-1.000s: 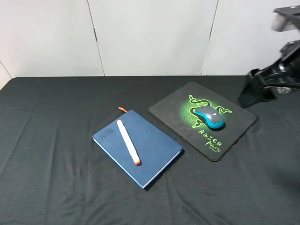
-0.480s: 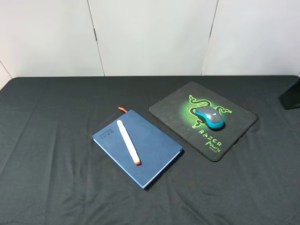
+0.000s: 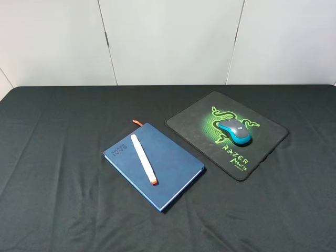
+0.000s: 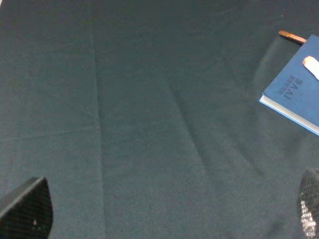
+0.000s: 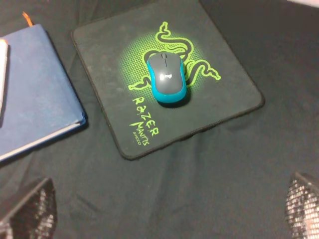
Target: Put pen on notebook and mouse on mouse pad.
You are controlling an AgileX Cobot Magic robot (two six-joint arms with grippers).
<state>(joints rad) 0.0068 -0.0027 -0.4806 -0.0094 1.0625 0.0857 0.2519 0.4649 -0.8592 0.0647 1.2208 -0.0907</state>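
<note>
The white pen (image 3: pixel 143 158) lies diagonally on the dark blue notebook (image 3: pixel 170 170), its orange tip toward the front. The grey and turquoise mouse (image 3: pixel 234 131) sits on the green logo of the black mouse pad (image 3: pixel 191 126). Neither arm shows in the exterior high view. In the right wrist view my right gripper (image 5: pixel 164 211) is open above the cloth, short of the mouse (image 5: pixel 167 78) and pad (image 5: pixel 99 45). My left gripper (image 4: pixel 167 214) is open over bare cloth, with the notebook (image 4: pixel 296 94) corner and pen end (image 4: pixel 311 66) far off.
A black cloth (image 3: pixel 58 157) covers the whole table. White wall panels (image 3: pixel 168 37) stand behind its far edge. The notebook's orange ribbon (image 3: pixel 137 122) sticks out toward the back.
The right arm, at the right edge of the exterior high view a second ago, has pulled away out of the frame. Pen, notebook, mouse and pad have not moved.
</note>
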